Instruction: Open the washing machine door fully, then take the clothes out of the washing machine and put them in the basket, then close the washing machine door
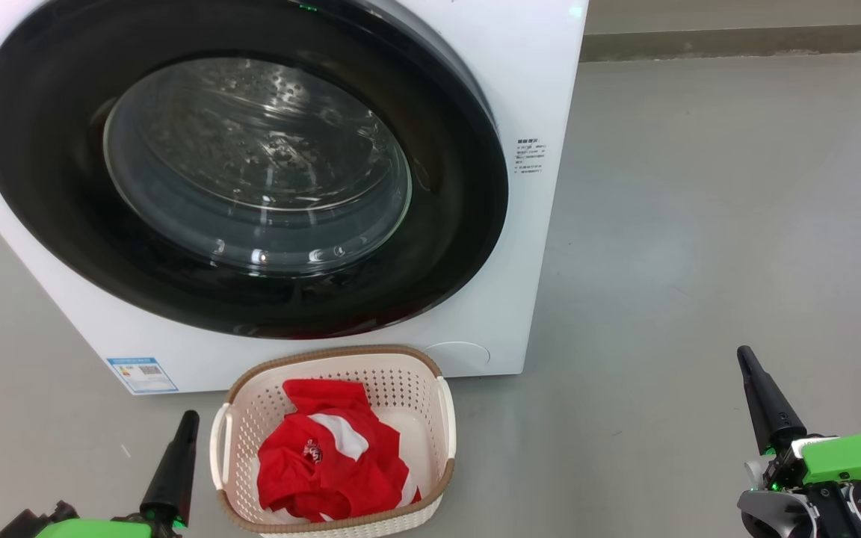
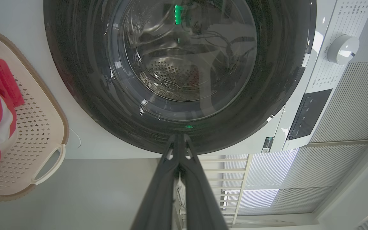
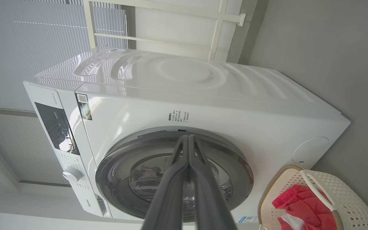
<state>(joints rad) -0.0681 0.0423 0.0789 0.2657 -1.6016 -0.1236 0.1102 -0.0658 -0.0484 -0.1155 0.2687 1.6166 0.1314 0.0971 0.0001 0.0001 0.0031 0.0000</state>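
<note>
Glossy black washing machine door [image 1: 244,172] sat flush w/ the white washing machine [image 1: 542,82], apparently shut. Red-and-white clothes [image 1: 326,459] lay heaped in the basket [image 1: 341,353], just in front of the machine, below the door. Left gripper [image 1: 188,420] and right gripper [image 1: 746,360] hung low either side, fingers pressed together, holding nothing. Judged: closing step looked done; next move prob. only a check that the door latched.

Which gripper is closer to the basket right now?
Left. The left gripper sits just beside the basket, at its left handle, apart from it; the right gripper is far off on its other side.
</note>
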